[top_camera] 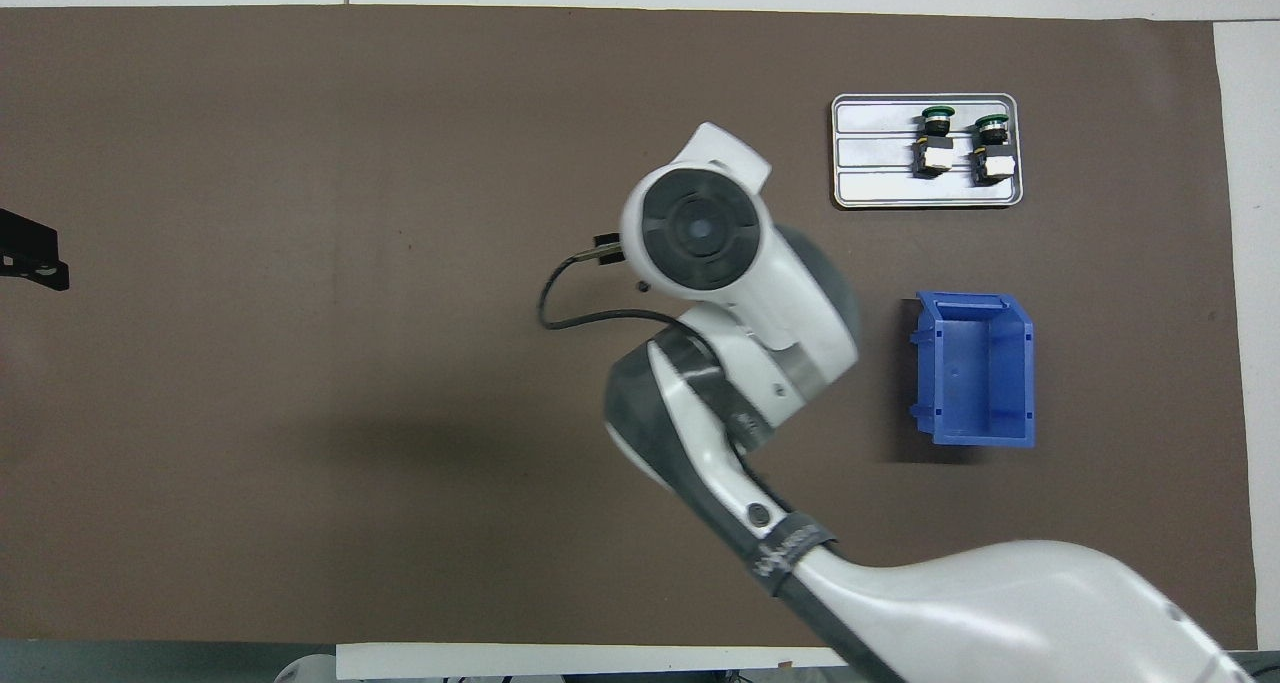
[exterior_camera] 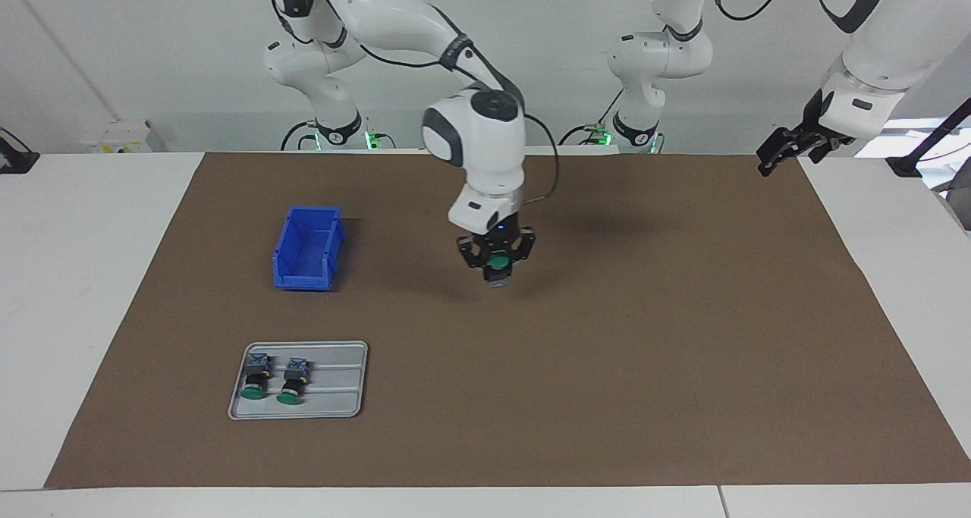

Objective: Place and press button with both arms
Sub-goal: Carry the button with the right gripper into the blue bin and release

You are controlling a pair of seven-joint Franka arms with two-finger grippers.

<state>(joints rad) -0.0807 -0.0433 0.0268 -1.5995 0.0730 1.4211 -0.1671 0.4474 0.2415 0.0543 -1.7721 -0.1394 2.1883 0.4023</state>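
Observation:
My right gripper (exterior_camera: 497, 266) hangs over the middle of the brown mat, shut on a button (exterior_camera: 498, 263). The button's green cap faces the camera and its grey block points down, well above the mat. In the overhead view the right arm's wrist (top_camera: 700, 231) hides both that gripper and the button. My left gripper (exterior_camera: 789, 152) waits open and raised over the mat's edge at the left arm's end, with nothing in it. Only its tip (top_camera: 35, 260) shows in the overhead view.
A grey tray (exterior_camera: 341, 385) (top_camera: 870, 158) lies toward the right arm's end, farther from the robots, with two more green-capped buttons (exterior_camera: 256, 376) (exterior_camera: 293, 380) on it. A blue bin (exterior_camera: 307, 249) (top_camera: 975, 368) stands nearer to the robots than the tray.

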